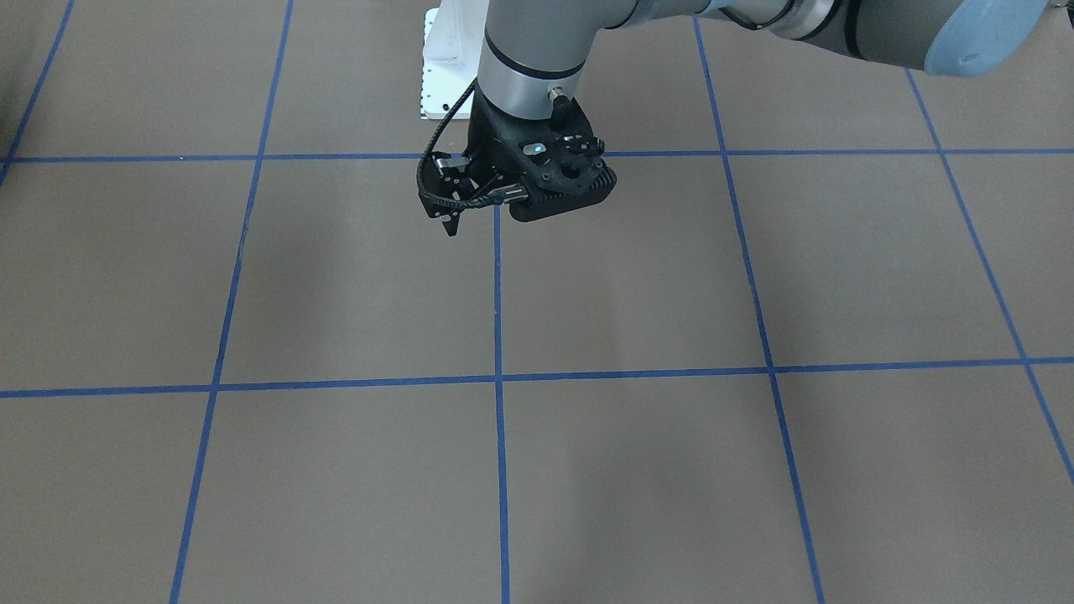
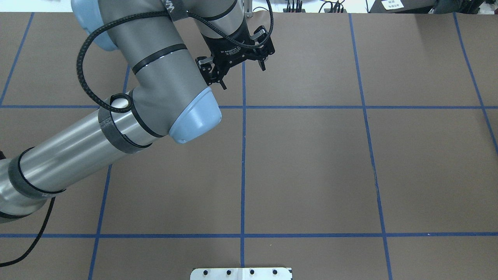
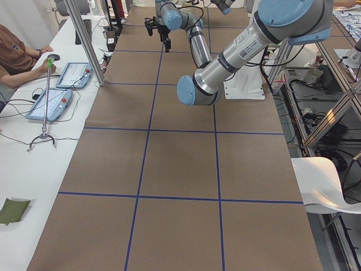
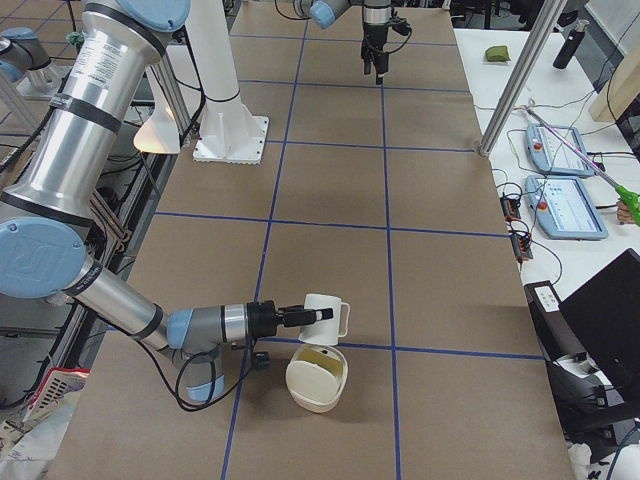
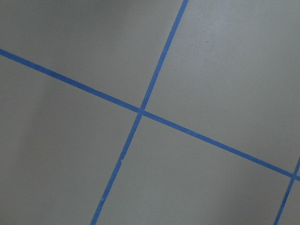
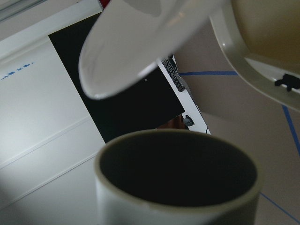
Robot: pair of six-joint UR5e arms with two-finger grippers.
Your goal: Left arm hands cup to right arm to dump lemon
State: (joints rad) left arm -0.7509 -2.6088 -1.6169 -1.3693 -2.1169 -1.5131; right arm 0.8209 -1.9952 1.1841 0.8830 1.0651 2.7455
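My right gripper (image 4: 302, 316) is shut on the off-white cup (image 4: 324, 318) and holds it well above the table at the right end, just behind a cream bowl (image 4: 316, 380). In the right wrist view the cup's mouth (image 6: 178, 140) is close up, and its inside looks dark and empty. The bowl's inside looks yellowish; I cannot make out the lemon as a separate piece. My left gripper (image 2: 244, 77) is open and empty, hanging above a tape crossing at the table's middle far side. The left wrist view shows only bare table.
The bowl's rim (image 6: 234, 51) shows right beside the cup. The white base plate (image 2: 241, 273) sits at the robot's side. Operator tablets (image 4: 565, 205) and a black laptop (image 4: 600, 320) lie on the side bench. Blue tape lines grid the brown table (image 1: 638, 277).
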